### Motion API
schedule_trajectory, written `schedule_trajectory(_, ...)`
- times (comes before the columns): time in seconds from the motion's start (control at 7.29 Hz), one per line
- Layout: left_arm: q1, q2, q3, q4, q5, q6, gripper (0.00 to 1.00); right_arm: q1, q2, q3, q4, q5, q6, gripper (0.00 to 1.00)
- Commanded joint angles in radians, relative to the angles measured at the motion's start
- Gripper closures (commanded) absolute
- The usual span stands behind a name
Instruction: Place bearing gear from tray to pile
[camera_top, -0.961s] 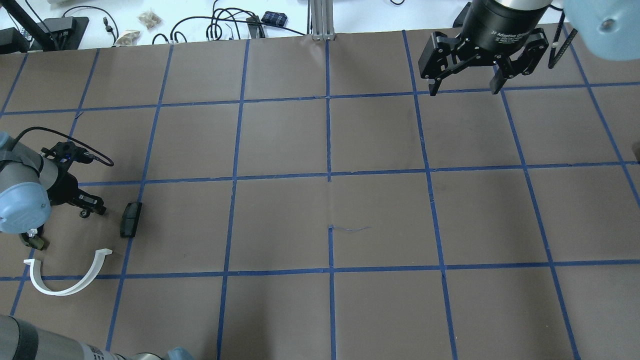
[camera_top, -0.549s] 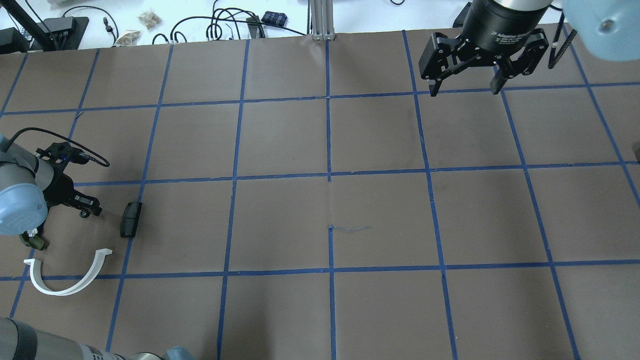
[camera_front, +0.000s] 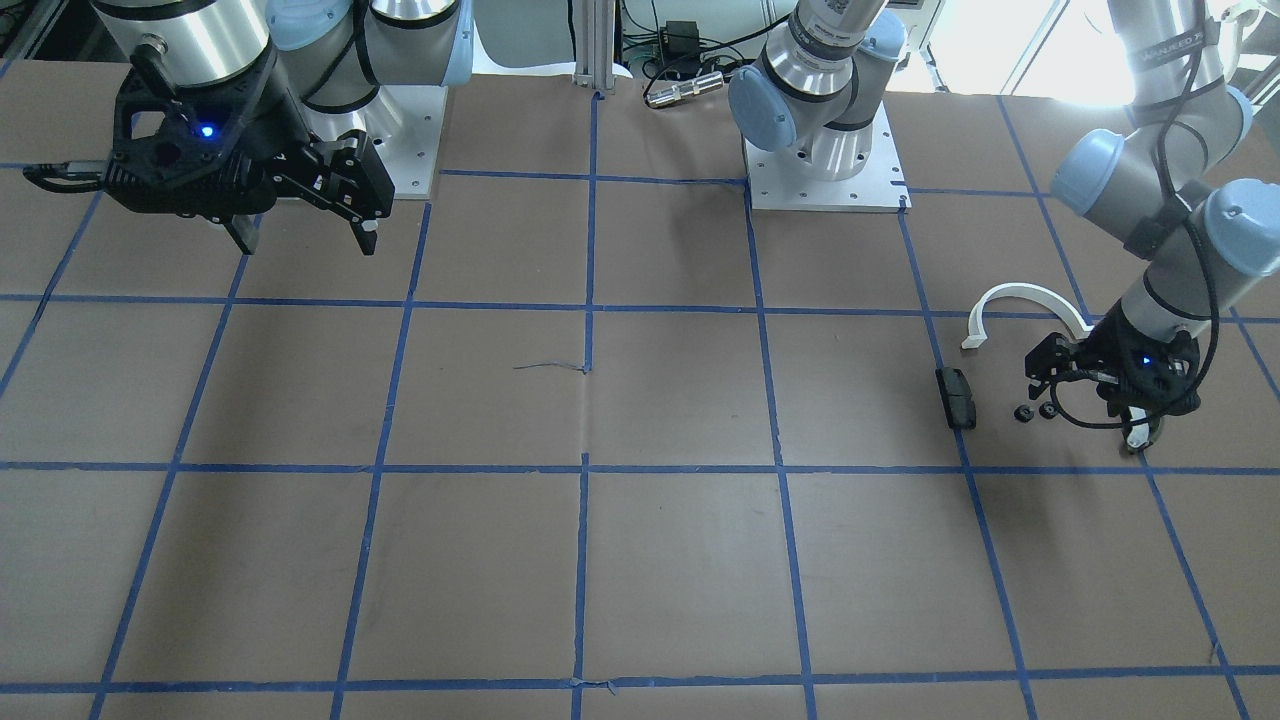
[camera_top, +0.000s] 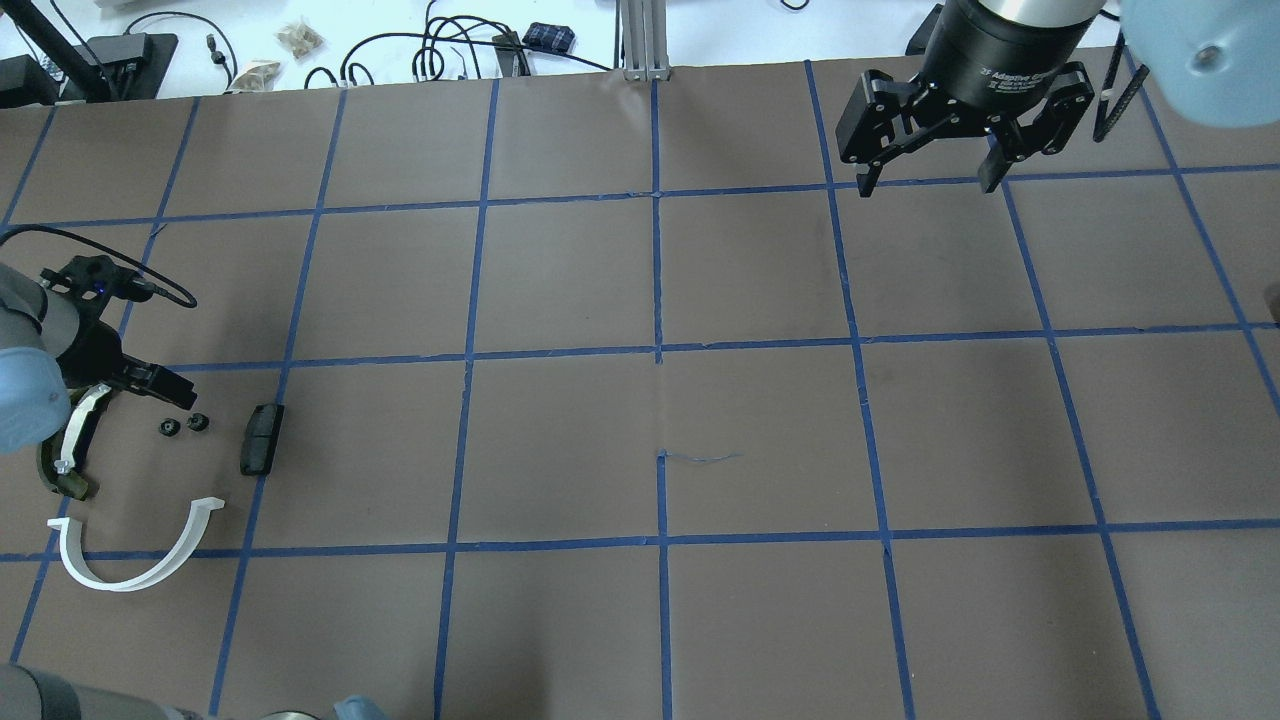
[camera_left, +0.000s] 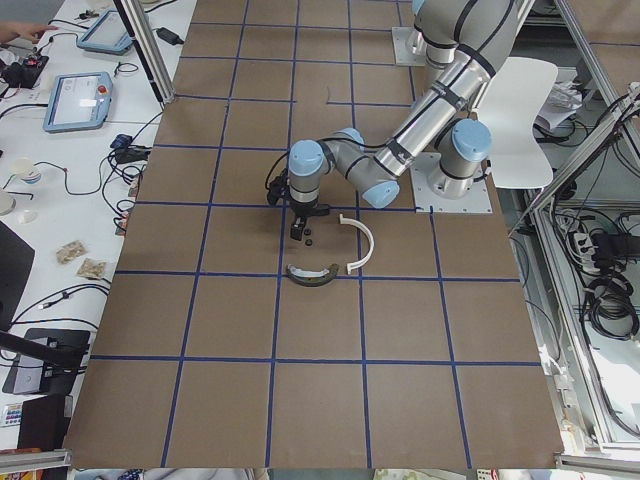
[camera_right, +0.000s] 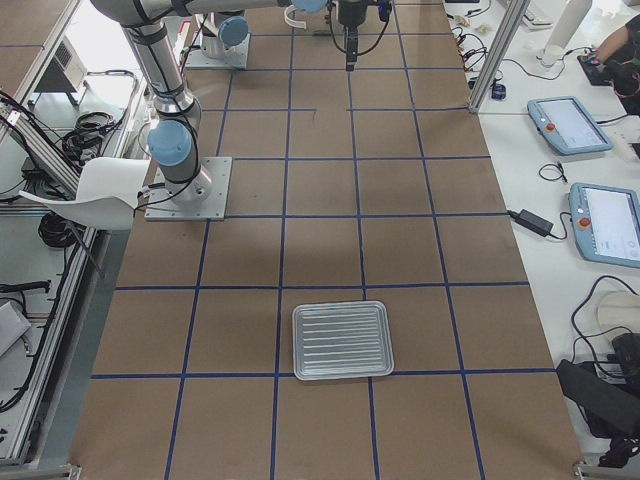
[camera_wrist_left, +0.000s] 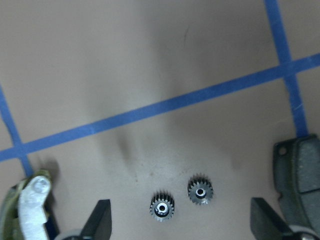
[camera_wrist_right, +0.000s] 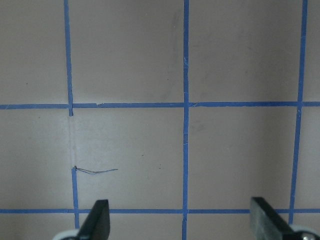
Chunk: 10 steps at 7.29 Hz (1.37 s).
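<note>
Two bearing gears (camera_wrist_left: 162, 205) lie flat on the table (camera_top: 760, 430), side by side and just apart, the second one (camera_wrist_left: 200, 189) a touch farther from the wrist camera. They sit inside the pile (camera_left: 312, 273), between its pieces. I count three of those: one olive-black curved shoe (camera_top: 62, 462) with a white strip, one small black block (camera_top: 261, 438) and one white half-ring (camera_top: 130, 565).

The shoe is on one side of the gears and the block on the other, with the half-ring a little off from both. None of the pieces touches a gear.

The left claw (camera_wrist_left: 181, 220) hangs low over the pair with its fingers spread wide, gripping nothing — the gears show in the gap between the fingertips, touched by neither. From overhead, the left arm (camera_top: 30, 380) covers the shoe's upper end.

The right claw (camera_top: 927, 180) is well apart at the far side of the table, raised, its jaws likewise parted and holding nothing. Below it there is only brown surface crossed by blue tape lines (camera_wrist_right: 185, 105).

One ribbed metal tray (camera_right: 342, 340) rests at the table's right-hand end — a long way from the pile.
</note>
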Motion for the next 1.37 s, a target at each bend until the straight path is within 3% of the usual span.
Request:
schedule_trajectory(0.0,-0.197,0.1,0.058,-0.124,0.008,-0.195,0.01,-0.001,0.001,0.0,0.001,0.001,-0.001,0.0)
schedule_trajectory(0.14,-0.281,0.151,0.095,-0.249,0.002,-0.435,0.01,0.0,-0.001,0.0,0.001,0.002,0.0,0.0)
schedule_trajectory(0.41,-0.506,0.19,0.283,-0.501,0.006,-0.74,0.0,0.0,-0.001,0.0,0.002,-0.001,-0.001,0.0)
schedule_trajectory(0.55,-0.593,0.191,0.365,-0.531,0.025,-0.799,0.0,0.0,0.001,0.002,0.002,0.004,0.0,0.0)
schedule_trajectory(0.82,-0.627,0.175,0.486,-0.676,0.051,-0.802,0.0,0.0,0.001,0.002,0.002,0.002,0.0,0.0)
schedule_trajectory(1.24,-0.623,0.159,0.52,-0.691,0.048,-0.802,0.0,0.0,0.001,0.002,0.001,0.002,0.0,0.0)
